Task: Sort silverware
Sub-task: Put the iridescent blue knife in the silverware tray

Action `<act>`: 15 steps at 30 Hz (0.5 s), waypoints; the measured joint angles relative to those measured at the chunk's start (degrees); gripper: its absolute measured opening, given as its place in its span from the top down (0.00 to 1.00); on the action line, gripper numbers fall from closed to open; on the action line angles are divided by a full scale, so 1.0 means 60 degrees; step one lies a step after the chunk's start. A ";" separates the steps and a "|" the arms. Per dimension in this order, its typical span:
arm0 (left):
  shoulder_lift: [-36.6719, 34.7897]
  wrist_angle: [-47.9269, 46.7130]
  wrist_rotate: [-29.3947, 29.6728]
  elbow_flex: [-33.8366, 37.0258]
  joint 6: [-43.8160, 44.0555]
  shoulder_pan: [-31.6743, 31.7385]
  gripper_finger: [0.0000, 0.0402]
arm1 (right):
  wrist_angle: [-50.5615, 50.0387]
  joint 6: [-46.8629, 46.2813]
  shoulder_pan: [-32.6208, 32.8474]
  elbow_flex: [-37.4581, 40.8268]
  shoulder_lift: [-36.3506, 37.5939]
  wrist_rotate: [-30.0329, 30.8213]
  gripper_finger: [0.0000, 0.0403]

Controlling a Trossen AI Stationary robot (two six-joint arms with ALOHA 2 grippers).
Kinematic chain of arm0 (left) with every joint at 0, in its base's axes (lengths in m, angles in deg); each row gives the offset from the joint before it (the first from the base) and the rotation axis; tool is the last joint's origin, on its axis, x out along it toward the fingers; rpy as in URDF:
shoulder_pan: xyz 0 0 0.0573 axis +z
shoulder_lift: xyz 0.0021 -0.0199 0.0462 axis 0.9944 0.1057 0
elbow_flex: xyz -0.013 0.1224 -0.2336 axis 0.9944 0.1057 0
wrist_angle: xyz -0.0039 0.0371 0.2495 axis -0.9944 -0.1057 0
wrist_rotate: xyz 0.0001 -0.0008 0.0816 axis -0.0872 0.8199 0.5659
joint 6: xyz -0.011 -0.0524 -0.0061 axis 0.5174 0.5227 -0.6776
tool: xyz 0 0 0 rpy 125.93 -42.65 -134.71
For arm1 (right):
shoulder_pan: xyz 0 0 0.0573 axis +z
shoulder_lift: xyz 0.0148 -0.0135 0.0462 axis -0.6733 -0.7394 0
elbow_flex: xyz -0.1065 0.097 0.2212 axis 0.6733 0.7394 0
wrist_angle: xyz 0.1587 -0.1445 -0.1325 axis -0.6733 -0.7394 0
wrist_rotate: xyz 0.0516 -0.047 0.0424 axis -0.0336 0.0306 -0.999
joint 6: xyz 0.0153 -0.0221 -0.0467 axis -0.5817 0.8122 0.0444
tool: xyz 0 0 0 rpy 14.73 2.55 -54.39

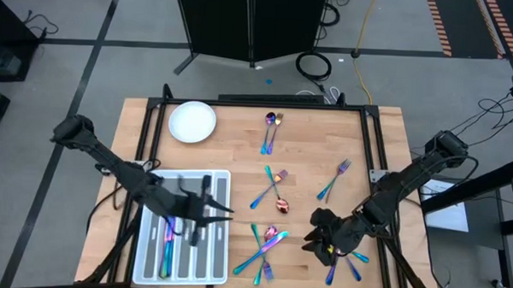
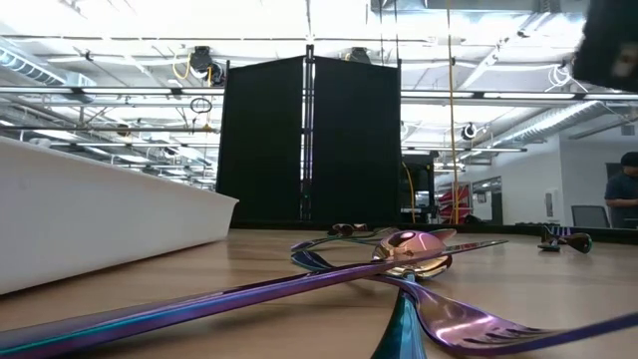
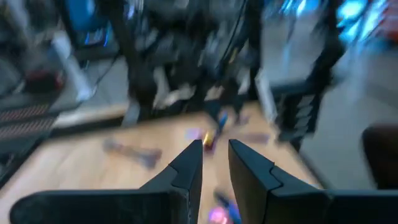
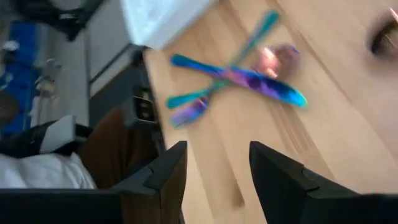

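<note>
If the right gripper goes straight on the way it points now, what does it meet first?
Probably the crossed silverware pile near the table's front edge; the open right gripper has only bare wood before it. Depth is unclear.

Bare wood is left open around the white plate (image 1: 192,122), between it and the compartment tray (image 1: 220,271) below it, and along the table's far edge beyond the paired pieces (image 1: 272,127). To the right of the tray, the near strip is blocked by a crossed heap of silverware (image 1: 265,247), beside which the right gripper (image 1: 317,243) is moving with empty, spread fingers. Room above the tray is taken up by the left gripper (image 1: 210,212), and the middle lane past the heap is narrowed by a scattered fork (image 1: 332,180) and spoons (image 1: 274,192).
</note>
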 joint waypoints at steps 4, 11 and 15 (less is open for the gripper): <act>-0.0777 0.2578 -0.1397 0.1357 -0.0571 0.0087 0.80 | -0.0814 -0.1539 0.0184 0.0000 0.0000 -0.0003 0.60; -0.0053 0.4385 -0.0899 0.2433 0.0543 0.0447 0.80 | -0.0810 -0.1000 0.0388 0.0000 0.0000 -0.0219 0.60; 0.1025 0.4412 -0.0969 0.2129 0.1838 0.0521 0.80 | -0.0852 -0.0206 0.0347 0.0004 0.0000 -0.0024 0.60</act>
